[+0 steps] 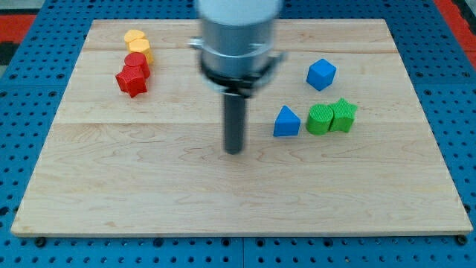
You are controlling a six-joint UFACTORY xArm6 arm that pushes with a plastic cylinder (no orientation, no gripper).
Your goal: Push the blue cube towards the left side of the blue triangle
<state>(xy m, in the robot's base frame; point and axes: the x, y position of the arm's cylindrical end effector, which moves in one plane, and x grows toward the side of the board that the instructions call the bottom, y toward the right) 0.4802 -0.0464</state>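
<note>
The blue cube (321,74) sits on the wooden board at the view's upper right. The blue triangle (286,122) lies below and to the left of it, near the board's middle right. My tip (233,152) rests on the board to the left of the blue triangle and slightly lower, apart from it. The tip is well left of and below the blue cube. It touches no block.
Two green blocks (332,117) sit side by side just right of the blue triangle. At the upper left stand two yellow blocks (137,42), a red block (137,62) and a red star (132,81). The board's edge (238,234) meets a blue perforated table.
</note>
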